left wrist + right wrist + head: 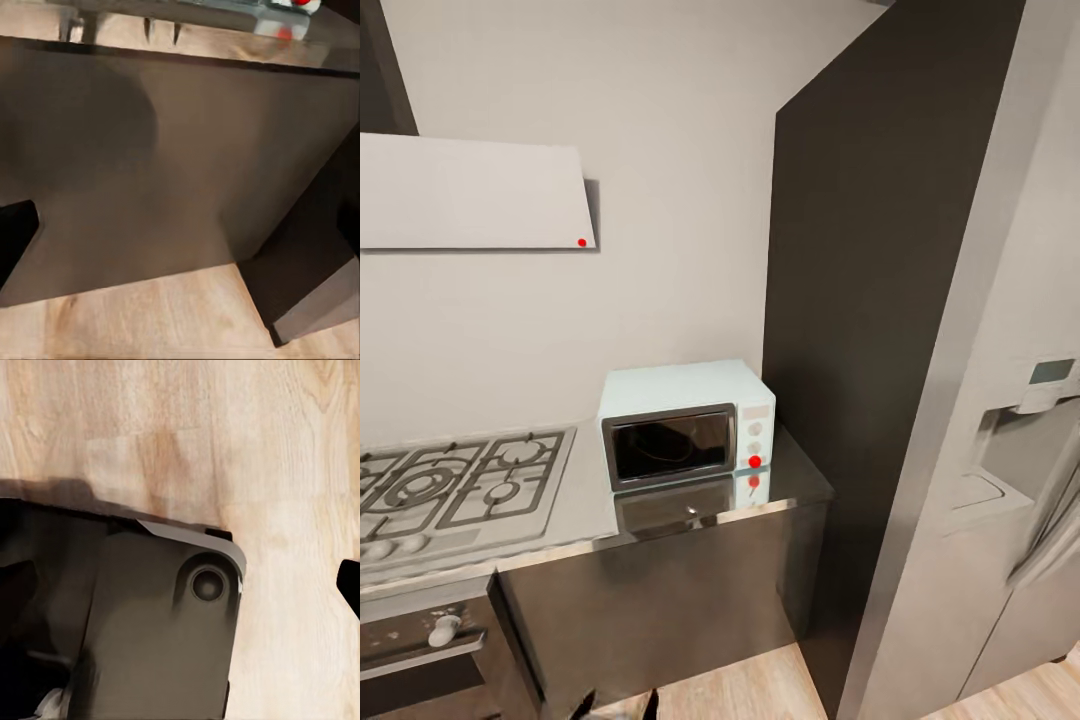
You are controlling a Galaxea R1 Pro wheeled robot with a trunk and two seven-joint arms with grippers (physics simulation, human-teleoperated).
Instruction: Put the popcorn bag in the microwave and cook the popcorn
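The pale mint-blue microwave [685,420] stands on the grey steel countertop [790,490], at its right end against the wall. Its dark glass door is closed, and a red dot marks the lower knob. The popcorn bag and the popcorn are out of view. Two small dark tips [586,703] poke up at the bottom edge of the head view, low in front of the dark cabinet front [187,165]. I cannot make out which gripper they belong to or how the fingers stand. The right wrist view looks down on the robot's dark base [150,622] and the wooden floor [285,450].
A gas hob [455,485] lies left of the microwave, under a slanted white hood [470,190]. A black built-in oven [420,650] sits below the hob. A tall dark panel [860,300] and a grey fridge [1000,450] rise at the right. Wooden floor [750,690] lies before the cabinets.
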